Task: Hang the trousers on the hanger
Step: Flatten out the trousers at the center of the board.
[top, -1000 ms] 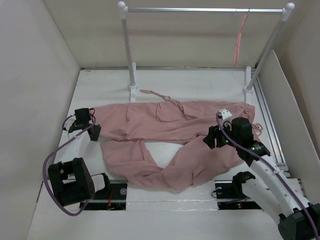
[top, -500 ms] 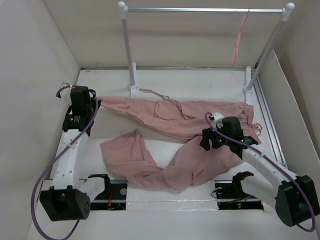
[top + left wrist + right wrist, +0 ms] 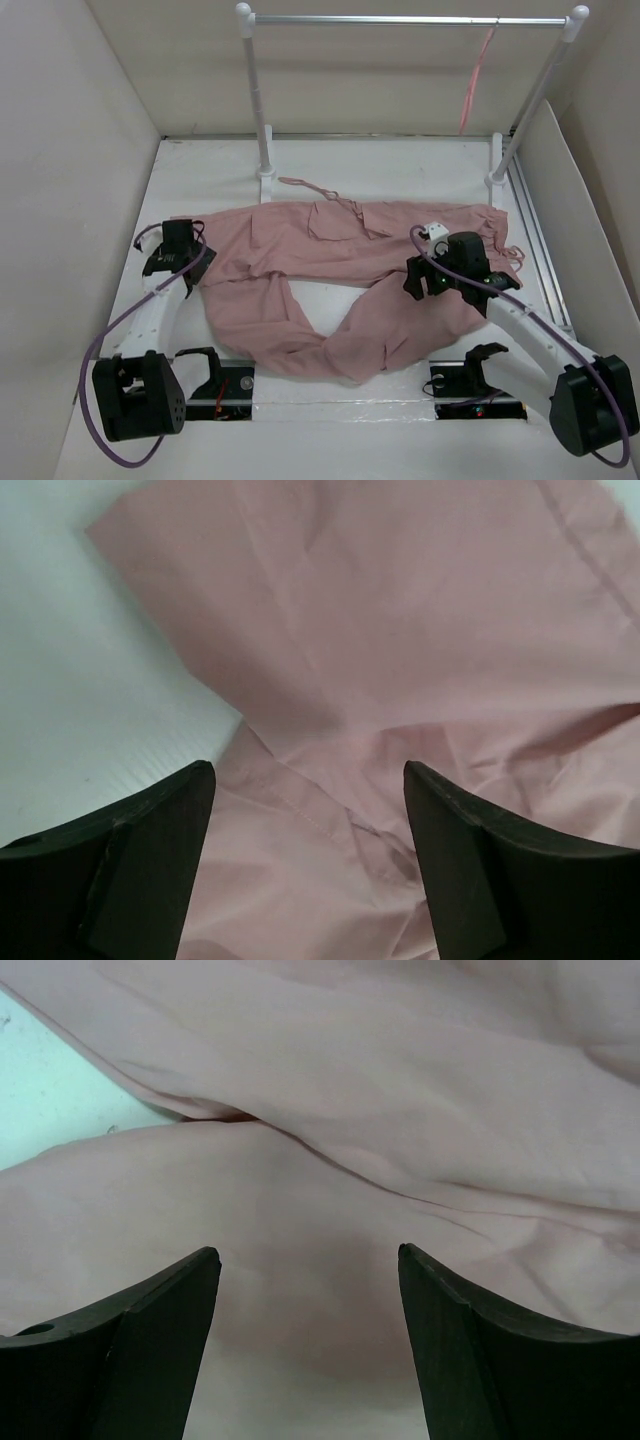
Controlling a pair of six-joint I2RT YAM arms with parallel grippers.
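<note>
L gripper (image 3: 308, 772) back at trousers (image 3: 330, 255) left edge, released; R gripper (image 3: 308, 1255) spread over fabric; table (image 3: 400, 165) open behind.

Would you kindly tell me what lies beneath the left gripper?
The left gripper, jaws open, hangs over folded fabric of the trousers, with bare white table showing beside it. Whatever lies under the fabric is covered and cannot be seen.

hanger (image 3: 474, 82) edge-on, shape unclear, trousers (image 3: 300, 242) cropped in wrist views

A lab test cell: white panel walls (image 3: 90, 150) enclosing a table (image 3: 400, 160).
</note>
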